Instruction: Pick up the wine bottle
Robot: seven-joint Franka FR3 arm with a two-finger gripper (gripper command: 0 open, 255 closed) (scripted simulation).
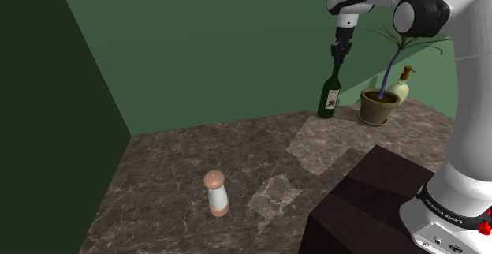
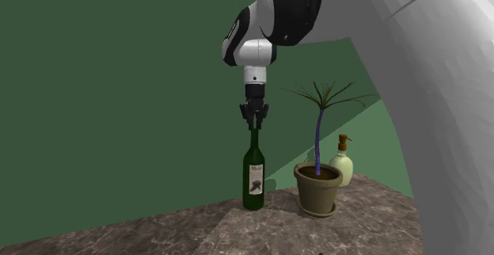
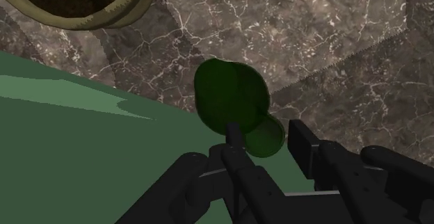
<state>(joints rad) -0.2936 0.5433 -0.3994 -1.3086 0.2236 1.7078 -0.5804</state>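
Observation:
A dark green wine bottle (image 1: pixel 329 98) (image 2: pixel 253 178) with a pale label stands upright on the marbled brown counter (image 1: pixel 181 154), close to the green back wall. My black gripper (image 1: pixel 339 55) (image 2: pixel 254 123) hangs straight above it, pointing down, with its tips at the top of the neck. In the wrist view the bottle (image 3: pixel 229 94) is seen from above, and its mouth lies between the two fingers of the gripper (image 3: pixel 266 133). The fingers stand apart; one finger (image 3: pixel 303 140) shows a thin gap to the neck.
A potted plant (image 1: pixel 376 106) (image 2: pixel 318 186) stands just beside the bottle, with a soap dispenser (image 1: pixel 402 87) (image 2: pixel 342 162) behind it. A small shaker (image 1: pixel 216 193) stands nearer the counter's front. The dark stand (image 1: pixel 370 205) is at the shoulder view's lower right.

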